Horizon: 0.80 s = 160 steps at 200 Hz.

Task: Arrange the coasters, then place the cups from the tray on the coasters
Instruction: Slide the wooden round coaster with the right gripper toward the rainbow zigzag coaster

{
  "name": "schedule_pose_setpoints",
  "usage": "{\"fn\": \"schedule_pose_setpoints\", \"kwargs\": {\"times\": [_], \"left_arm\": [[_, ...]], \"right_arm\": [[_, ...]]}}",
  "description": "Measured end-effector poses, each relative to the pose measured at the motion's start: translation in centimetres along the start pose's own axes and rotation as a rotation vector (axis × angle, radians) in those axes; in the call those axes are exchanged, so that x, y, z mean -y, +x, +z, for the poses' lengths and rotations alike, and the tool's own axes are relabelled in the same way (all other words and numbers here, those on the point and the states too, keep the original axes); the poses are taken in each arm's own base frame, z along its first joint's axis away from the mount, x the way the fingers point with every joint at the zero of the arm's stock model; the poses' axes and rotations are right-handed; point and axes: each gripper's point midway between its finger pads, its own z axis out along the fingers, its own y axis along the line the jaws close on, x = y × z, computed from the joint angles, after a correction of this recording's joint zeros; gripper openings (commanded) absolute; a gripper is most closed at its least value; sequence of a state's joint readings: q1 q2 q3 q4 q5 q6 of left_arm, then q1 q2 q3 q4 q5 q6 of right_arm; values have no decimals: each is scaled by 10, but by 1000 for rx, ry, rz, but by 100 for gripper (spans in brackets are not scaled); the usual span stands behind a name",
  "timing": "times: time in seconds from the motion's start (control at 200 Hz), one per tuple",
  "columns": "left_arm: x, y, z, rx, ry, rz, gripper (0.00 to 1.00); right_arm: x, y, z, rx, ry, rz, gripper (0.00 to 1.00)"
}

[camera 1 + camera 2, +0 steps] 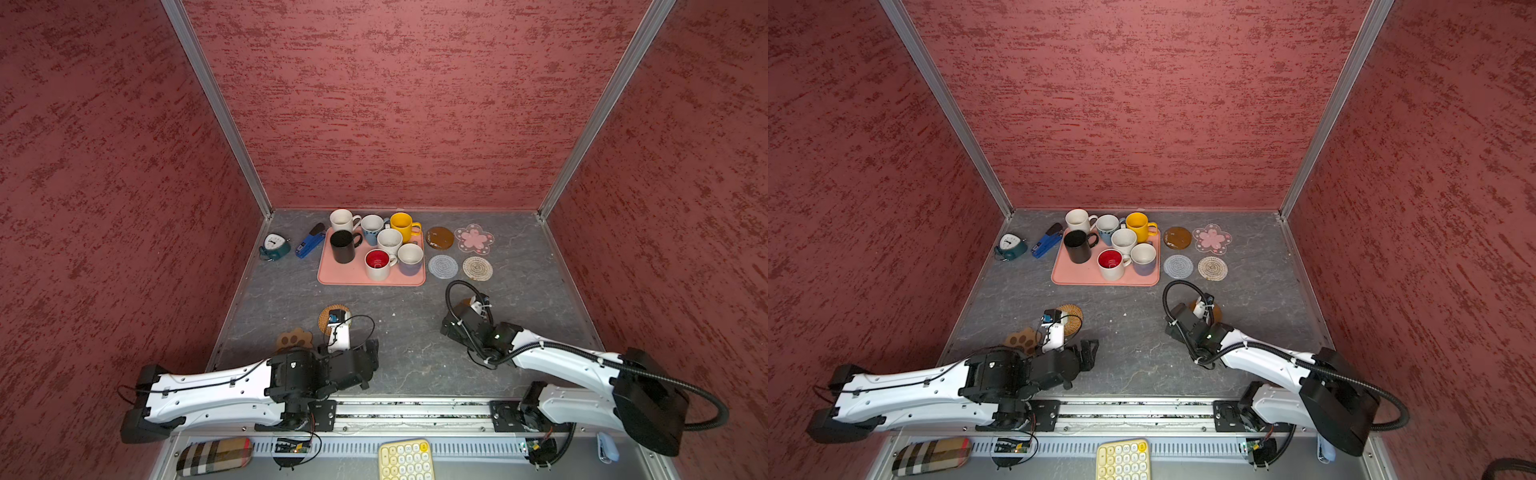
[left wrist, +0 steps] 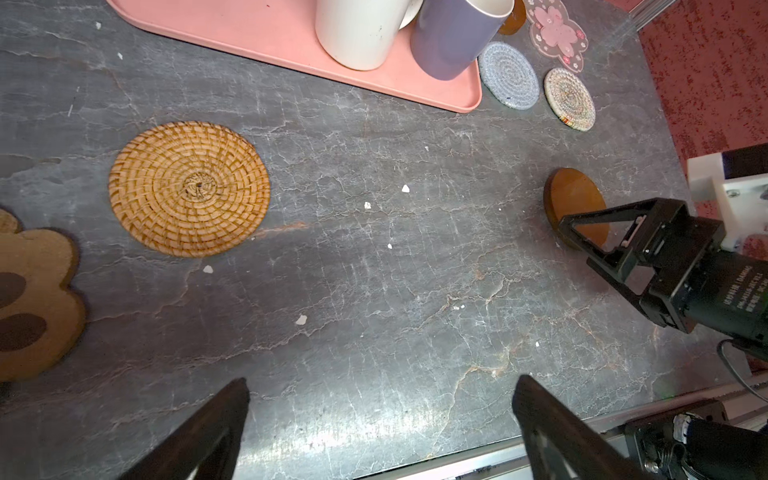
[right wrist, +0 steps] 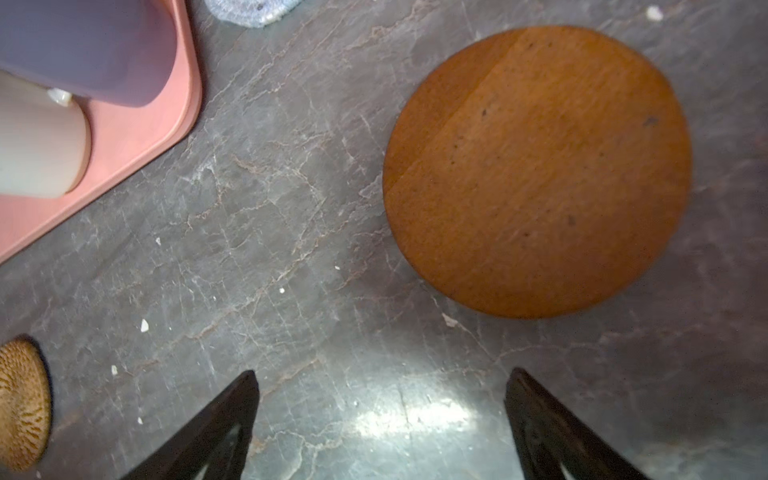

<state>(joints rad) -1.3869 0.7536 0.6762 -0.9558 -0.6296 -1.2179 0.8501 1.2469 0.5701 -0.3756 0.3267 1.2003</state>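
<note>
Top views both show the grey counter [image 1: 407, 353], with a teal clock [image 1: 274, 246] and a blue stapler [image 1: 311, 241] at the far left near the back wall. Closer to the robot, the paw-print coaster [image 1: 295, 338] and the rattan coaster [image 1: 326, 321] lie flat, near each other but apart. The left claw [image 2: 382, 380] hangs over bare counter beside them, released, with nothing between its wide jaws. At the back middle, the salmon-pink tray [image 1: 332, 276] carries seven upright mugs: black mug [image 1: 343, 247], plain white mug [image 1: 343, 219], light blue mug [image 1: 372, 228], red-inside mug [image 1: 378, 264], speckled mug [image 1: 390, 241], yellow mug [image 1: 403, 226] and lavender mug [image 1: 410, 259]. Just right of the tray four coasters form a square: the amber disc [image 1: 439, 238] and pink flower coaster [image 1: 474, 239] behind, the grey crochet coaster [image 1: 443, 266] and beige woven coaster [image 1: 477, 268] in front. Nearer the robot, a second amber disc [image 3: 536, 170] lies flat on its own. The right claw [image 3: 382, 372] hovers just beside it, jaws spread and empty.
</note>
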Motion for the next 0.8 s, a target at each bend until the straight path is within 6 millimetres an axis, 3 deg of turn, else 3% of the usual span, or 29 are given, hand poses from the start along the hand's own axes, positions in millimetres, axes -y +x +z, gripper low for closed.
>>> {"fn": "schedule_pose_setpoints", "kwargs": {"times": [0.195,0.311,0.566,0.801], "left_arm": [[-4,-11,-6,9,-26,-30,99],[-14,-18,-5,11,-59,-58,99],[-32,-42,-7,12,-99,-98,99],[-25,-48,1,-20,-76,-75,99]], "right_arm": [[-19,3,20,-39,106,105,98],[-19,9,35,-53,189,130,98],[-18,6,37,-27,216,202,98],[-14,2,38,9,254,210,98]]}}
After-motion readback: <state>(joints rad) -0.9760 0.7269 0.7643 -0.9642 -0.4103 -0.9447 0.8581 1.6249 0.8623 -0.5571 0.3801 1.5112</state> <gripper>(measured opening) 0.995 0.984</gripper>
